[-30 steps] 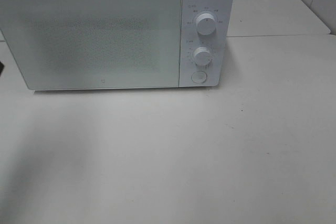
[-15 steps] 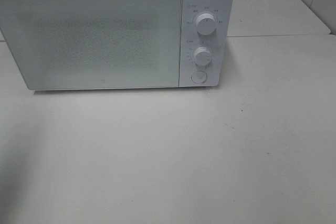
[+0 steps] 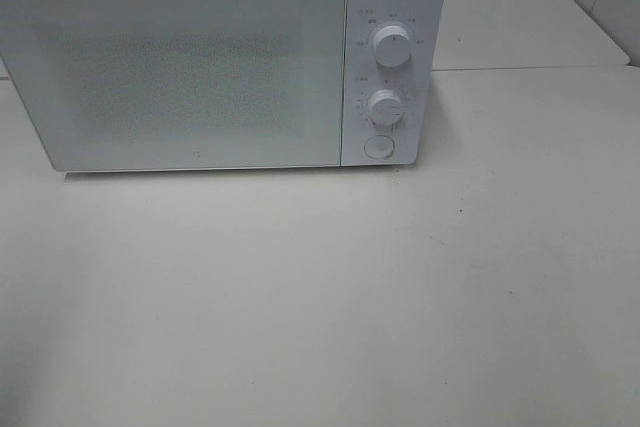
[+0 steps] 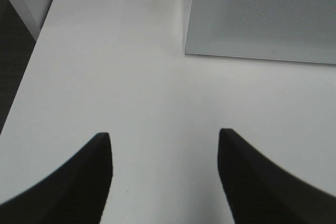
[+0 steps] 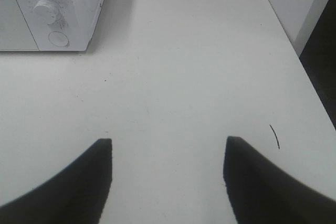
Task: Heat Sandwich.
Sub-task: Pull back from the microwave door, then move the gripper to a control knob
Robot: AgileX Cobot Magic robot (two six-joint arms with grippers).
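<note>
Exterior high: boxy microwave (image 3: pixel 200 67); left end effector (image 4: pixel 164 134), right end effector (image 5: pixel 168 140): jaws spread wide, empty

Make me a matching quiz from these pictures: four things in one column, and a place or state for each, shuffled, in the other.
Things:
1. microwave door
2. upper dial
3. round button
4. left pincer

Places or states:
A. open, holding nothing, above the table
B. lowest on the control panel
C. shut
D. topmost on the control panel

Pairs: 1-C, 2-D, 3-B, 4-A.
</note>
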